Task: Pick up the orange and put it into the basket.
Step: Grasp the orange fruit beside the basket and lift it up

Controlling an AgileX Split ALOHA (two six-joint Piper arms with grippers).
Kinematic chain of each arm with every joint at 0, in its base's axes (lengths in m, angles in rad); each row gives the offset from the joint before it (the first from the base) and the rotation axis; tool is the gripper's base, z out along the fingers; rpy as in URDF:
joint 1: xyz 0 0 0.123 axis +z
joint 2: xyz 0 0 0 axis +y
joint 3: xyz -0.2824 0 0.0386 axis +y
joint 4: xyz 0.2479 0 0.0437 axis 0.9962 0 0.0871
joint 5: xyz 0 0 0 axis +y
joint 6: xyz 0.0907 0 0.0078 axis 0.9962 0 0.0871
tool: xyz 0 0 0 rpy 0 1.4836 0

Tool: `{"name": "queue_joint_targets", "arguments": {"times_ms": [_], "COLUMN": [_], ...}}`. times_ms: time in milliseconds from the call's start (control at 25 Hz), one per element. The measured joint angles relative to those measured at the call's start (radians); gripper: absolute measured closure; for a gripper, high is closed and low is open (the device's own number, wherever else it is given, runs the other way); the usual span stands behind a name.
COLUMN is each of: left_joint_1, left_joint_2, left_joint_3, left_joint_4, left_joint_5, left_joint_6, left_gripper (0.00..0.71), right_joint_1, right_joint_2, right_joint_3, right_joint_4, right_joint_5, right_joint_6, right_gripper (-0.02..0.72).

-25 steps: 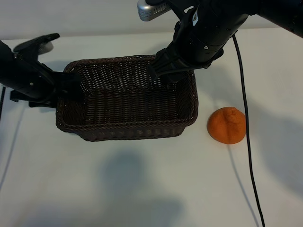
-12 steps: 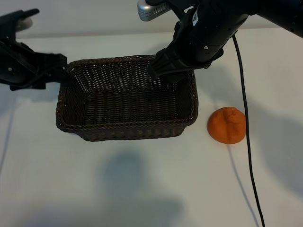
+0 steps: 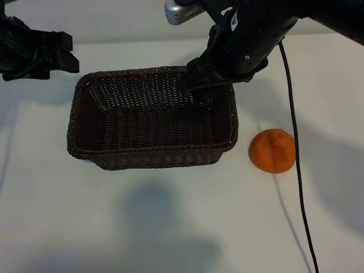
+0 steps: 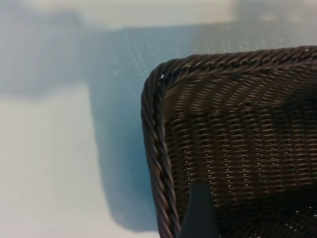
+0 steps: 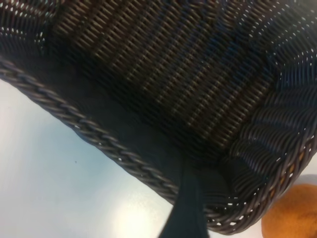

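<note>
White counter [image 3: 170, 227] holds the basket [image 3: 151, 156], empty, with the orange [image 3: 272, 151] just beside its right end, so the pick is not yet started. Right claw [image 3: 193, 85] hangs over the basket's far right corner, jaws apparently apart, nothing held; left claw [image 3: 60, 51] sits off the far left corner, also apart and empty. Next move probably calls for the right claw to swing out over the orange and descend.

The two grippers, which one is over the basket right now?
The right gripper: it hangs over the far right corner of the basket. The left gripper is off past the far left corner, above the bare table.
</note>
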Motion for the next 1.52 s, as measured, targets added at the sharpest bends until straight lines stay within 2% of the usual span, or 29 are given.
{"name": "queue_joint_targets", "arguments": {"times_ms": [160,240,400,520,720,920,1040,1280,1400,1520], "left_joint_1": [0.0,0.0,0.0,0.0,0.0,0.0,0.0,0.0,0.0,0.0], "left_joint_2": [0.0,0.0,0.0,0.0,0.0,0.0,0.0,0.0,0.0,0.0], "left_joint_3": [0.0,0.0,0.0,0.0,0.0,0.0,0.0,0.0,0.0,0.0], "left_joint_4": [-0.013,-0.022,-0.023,-0.023,-0.023,-0.023,-0.023,-0.023,-0.023,-0.023], "left_joint_5": [0.003,0.003,0.003,0.003,0.003,0.003,0.003,0.003,0.003,0.003], "left_joint_6": [0.0,0.0,0.001,0.001,0.001,0.001,0.001,0.001,0.001,0.001], "left_gripper": [0.116,0.116,0.117,0.117,0.117,0.117,0.117,0.118,0.118,0.118], "right_joint_1": [0.0,0.0,-0.01,-0.047,-0.109,-0.141,-0.144,-0.144,-0.144,-0.144], "right_joint_2": [0.0,0.0,0.0,0.0,0.0,-0.004,-0.005,-0.005,-0.005,-0.005], "right_joint_3": [0.0,0.0,0.0,0.0,0.0,0.087,0.197,0.372,0.399,0.413], "right_joint_4": [-0.035,-0.093,-0.282,-0.324,-0.311,-0.307,-0.286,-0.213,-0.182,-0.181], "right_joint_5": [-0.001,0.006,0.076,0.119,0.157,0.147,0.09,-0.114,-0.163,-0.201], "right_joint_6": [0.012,0.055,0.16,0.187,0.189,0.187,0.188,0.209,0.208,0.208], "right_gripper": [0.135,0.142,0.145,0.145,0.145,0.145,0.145,0.145,0.146,0.147]}}
